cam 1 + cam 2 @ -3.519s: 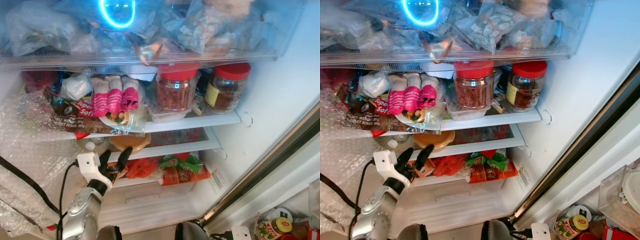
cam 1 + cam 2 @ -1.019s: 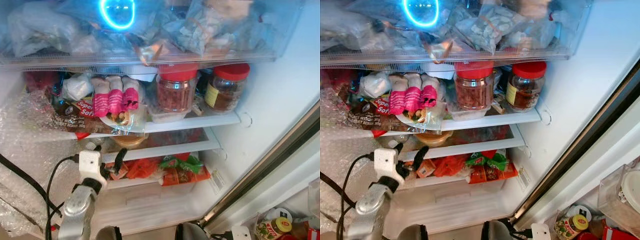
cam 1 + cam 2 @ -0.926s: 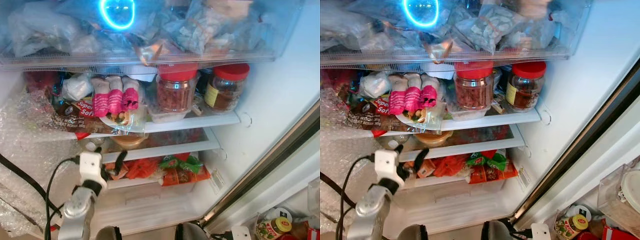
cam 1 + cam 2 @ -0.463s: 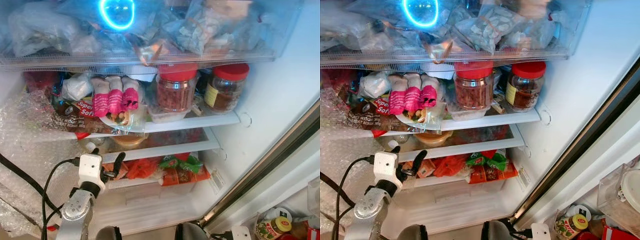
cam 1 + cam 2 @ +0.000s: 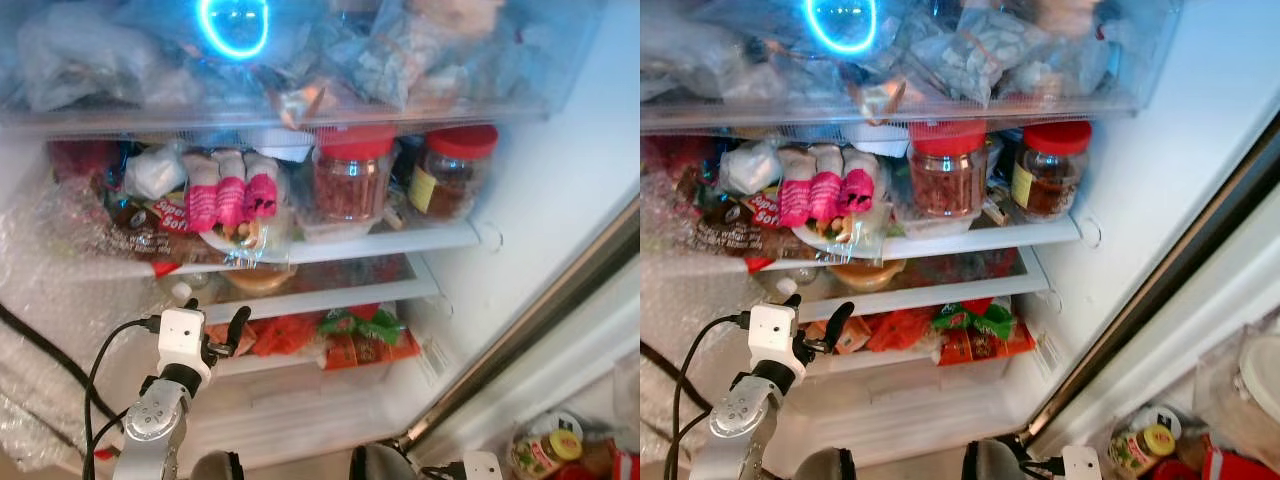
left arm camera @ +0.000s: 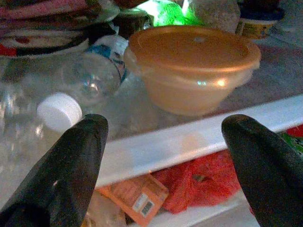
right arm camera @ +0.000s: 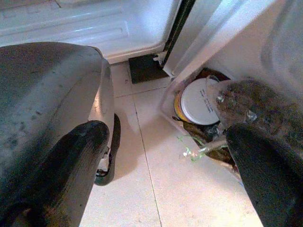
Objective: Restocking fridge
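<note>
Our left gripper point(image 6: 163, 142) has its two black fingers point(image 6: 71, 161) spread wide with nothing between them, held just in front of the white edge of the lower fridge shelf point(image 6: 189, 144). Beyond that edge, in the centre of the left wrist view, sits an orange lidded plastic bowl point(image 6: 191, 66), and beside it, toward the left of that frame, a clear water bottle point(image 6: 71, 90) lies on its side with its white cap facing us. Below the shelf edge we see a red bag point(image 6: 203, 182) and a small orange carton point(image 6: 137, 196). In the head views the gripper is at lower left, the red-lidded jars point(image 5: 352, 180) at upper centre. Our right gripper point(image 7: 165, 161) hangs open over the tiled floor point(image 7: 180, 189) beside the fridge door.
</note>
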`<state>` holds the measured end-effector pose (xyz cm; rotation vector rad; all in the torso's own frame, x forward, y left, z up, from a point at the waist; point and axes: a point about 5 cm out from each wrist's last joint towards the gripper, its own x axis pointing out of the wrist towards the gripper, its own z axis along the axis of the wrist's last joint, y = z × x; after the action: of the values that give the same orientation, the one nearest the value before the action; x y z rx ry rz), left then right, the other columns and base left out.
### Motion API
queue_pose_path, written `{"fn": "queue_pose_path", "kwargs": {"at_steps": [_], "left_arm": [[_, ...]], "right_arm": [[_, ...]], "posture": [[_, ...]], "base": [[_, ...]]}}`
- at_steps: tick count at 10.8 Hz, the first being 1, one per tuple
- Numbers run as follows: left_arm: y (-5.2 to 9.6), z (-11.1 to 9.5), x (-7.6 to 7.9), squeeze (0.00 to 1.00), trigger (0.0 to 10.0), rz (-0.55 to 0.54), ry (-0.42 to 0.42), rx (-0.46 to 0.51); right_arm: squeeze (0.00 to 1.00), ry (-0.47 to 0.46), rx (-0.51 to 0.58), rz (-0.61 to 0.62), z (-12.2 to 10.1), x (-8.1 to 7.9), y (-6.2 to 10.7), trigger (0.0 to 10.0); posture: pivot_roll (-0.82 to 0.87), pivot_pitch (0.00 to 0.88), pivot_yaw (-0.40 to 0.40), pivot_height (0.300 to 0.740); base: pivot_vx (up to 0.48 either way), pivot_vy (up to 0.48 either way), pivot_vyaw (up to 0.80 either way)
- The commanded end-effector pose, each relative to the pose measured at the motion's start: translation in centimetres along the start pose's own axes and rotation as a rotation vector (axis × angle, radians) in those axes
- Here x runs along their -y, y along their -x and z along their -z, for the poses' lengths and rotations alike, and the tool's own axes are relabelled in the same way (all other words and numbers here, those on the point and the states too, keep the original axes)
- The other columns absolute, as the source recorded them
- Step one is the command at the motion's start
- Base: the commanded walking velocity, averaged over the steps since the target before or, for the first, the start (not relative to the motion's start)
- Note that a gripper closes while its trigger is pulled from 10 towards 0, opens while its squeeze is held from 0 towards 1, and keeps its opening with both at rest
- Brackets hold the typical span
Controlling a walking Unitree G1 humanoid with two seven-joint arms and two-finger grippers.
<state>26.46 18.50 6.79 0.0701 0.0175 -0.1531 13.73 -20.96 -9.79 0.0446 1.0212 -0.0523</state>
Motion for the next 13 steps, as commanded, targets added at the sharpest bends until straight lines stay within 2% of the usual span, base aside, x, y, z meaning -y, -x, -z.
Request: {"fn": "queue_pose_path", "kwargs": {"at_steps": [1,8,13], "left_arm": [[0.0,0.5,0.3,0.00,10.0,0.013,-0.002,-0.021],[-0.1,1.0,0.3,0.00,10.0,0.016,0.005,-0.035],[0.1,1.5,0.1,0.00,10.0,-0.027,0.044,-0.053]], "right_arm": [[0.00,-0.012,-0.011,-0.011,0.4,-0.4,0.0,10.0],[0.00,-0.011,-0.011,-0.010,0.5,-0.5,0.0,10.0],[0.00,-0.010,-0.012,-0.010,0.5,-0.5,0.0,10.0]], "posture": [[-0.09,0.022,-0.082,0.637],[-0.09,0.001,-0.081,0.637],[-0.09,0.009,-0.083,0.637]], "base": [[-0.300,0.000,0.00],[-0.331,0.000,0.00],[-0.329,0.000,0.00]]}}
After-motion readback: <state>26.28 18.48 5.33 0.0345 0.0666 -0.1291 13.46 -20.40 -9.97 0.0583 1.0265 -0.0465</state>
